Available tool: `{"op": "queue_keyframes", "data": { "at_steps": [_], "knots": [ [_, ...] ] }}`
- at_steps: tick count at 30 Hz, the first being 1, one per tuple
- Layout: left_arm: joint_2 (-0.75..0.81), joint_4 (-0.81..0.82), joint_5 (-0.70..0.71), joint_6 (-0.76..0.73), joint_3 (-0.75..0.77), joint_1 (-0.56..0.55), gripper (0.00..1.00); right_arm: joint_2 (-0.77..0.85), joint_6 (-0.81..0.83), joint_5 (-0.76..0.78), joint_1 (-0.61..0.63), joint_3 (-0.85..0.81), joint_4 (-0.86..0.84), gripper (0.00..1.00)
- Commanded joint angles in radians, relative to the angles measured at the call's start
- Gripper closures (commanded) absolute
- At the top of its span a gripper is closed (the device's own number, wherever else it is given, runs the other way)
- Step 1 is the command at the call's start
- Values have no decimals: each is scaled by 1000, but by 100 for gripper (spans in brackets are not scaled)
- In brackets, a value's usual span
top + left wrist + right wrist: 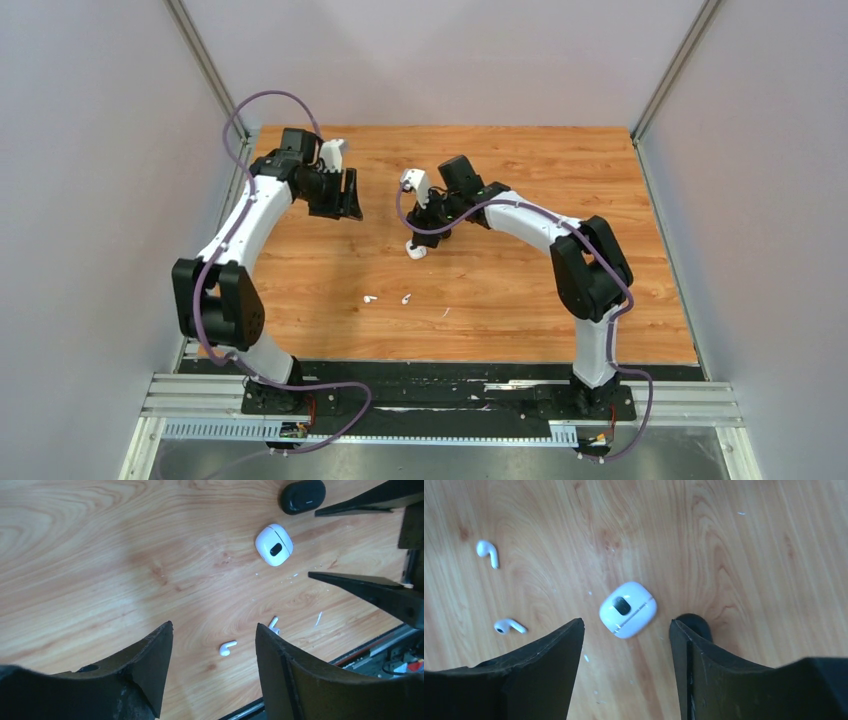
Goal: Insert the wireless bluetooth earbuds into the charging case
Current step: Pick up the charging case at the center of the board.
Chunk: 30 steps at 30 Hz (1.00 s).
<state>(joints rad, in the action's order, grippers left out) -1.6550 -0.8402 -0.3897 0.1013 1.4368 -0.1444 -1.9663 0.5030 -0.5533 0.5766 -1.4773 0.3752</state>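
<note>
The white charging case [416, 251] lies on the wooden table, its lid looking shut, with a dark patch on top; it also shows in the left wrist view [274, 545] and the right wrist view [628, 609]. Two white earbuds [369, 298] [406, 297] lie apart nearer the front. In the left wrist view one earbud [227, 647] lies between my fingers and the other [273, 625] is partly behind a finger; the right wrist view shows both [488, 552] [509, 626]. My left gripper [345, 197] [214, 627] is open, empty, above the table. My right gripper [430, 225] [626, 625] [316, 543] is open and empty just above the case.
A small black oval object [302, 496] [692, 622] lies beside the case, close to my right gripper's finger. A thin white fleck [445, 312] [318, 618] lies right of the earbuds. The black base rail [440, 372] runs along the table's front edge. Grey walls stand at both sides.
</note>
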Motion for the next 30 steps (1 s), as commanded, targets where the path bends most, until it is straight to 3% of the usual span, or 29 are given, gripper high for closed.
{"op": "queue_keyframes", "data": {
  "at_steps": [1,4,7,17,23,30],
  "knots": [
    [142,-45,101,-27,-11,10,29,-10,-344,174,37,-66,-31,33],
    [162,-78,173,20,-2,17,10,-43,-435,224,59,-88,30,30],
    [168,-81,168,49,-7,31,5,-66,-476,282,78,-83,39,29],
    [191,-1,-67,90,-58,34,12,-128,-472,329,119,-113,59,30],
    [195,2,-61,107,-87,34,12,-153,-474,352,133,-112,58,30],
    [208,10,-58,129,-112,34,12,-167,-465,399,141,-79,46,40]
  ]
}}
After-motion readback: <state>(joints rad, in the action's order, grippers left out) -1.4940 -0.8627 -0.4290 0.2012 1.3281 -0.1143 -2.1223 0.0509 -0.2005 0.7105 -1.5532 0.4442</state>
